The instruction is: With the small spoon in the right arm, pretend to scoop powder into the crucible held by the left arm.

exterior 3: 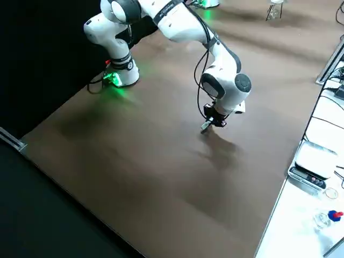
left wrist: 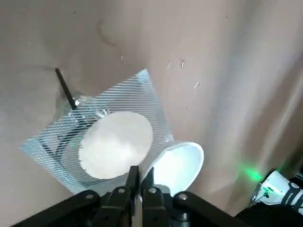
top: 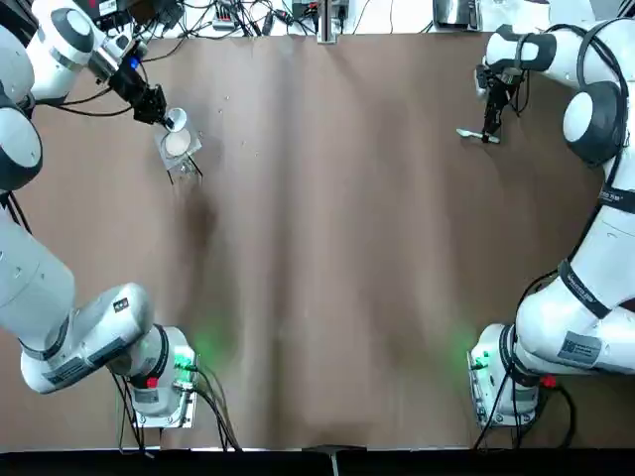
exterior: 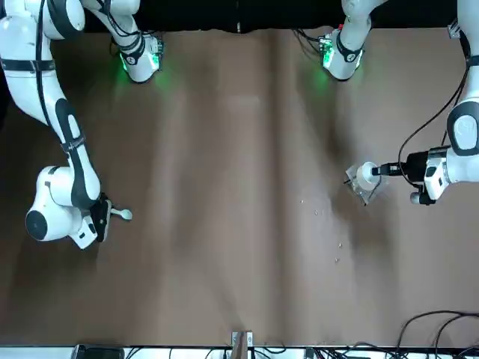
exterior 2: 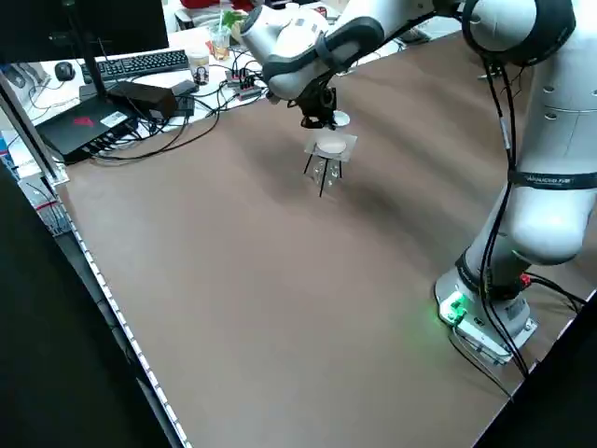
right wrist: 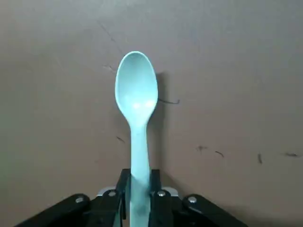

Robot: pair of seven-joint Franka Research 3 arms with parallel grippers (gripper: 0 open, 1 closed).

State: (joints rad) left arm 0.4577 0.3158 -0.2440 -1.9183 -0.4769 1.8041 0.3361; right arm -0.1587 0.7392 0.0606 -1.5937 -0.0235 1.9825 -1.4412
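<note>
Open tabletop (top: pixel 327 248) lies between the arms; only the mesh stand (top: pixel 189 157) crowds the left tool (top: pixel 164 117)

- a robotics lab: two white robot arms bolted to a brown cloth-covered table (top: pixel 327 258).
- past the left gripper (exterior 2: pixel 326 119), a black computer keyboard (exterior 2: pixel 140 63) and tangled black cables (exterior 2: pixel 201 117).
- beyond the right gripper (exterior 3: pixel 208 123), a white flat-topped weighing scale (exterior 3: pixel 312 160) on a white side bench (exterior 3: pixel 301 215).

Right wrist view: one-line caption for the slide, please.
Right gripper shut on the handle of a small pale spoon, held over the brown table.
</note>
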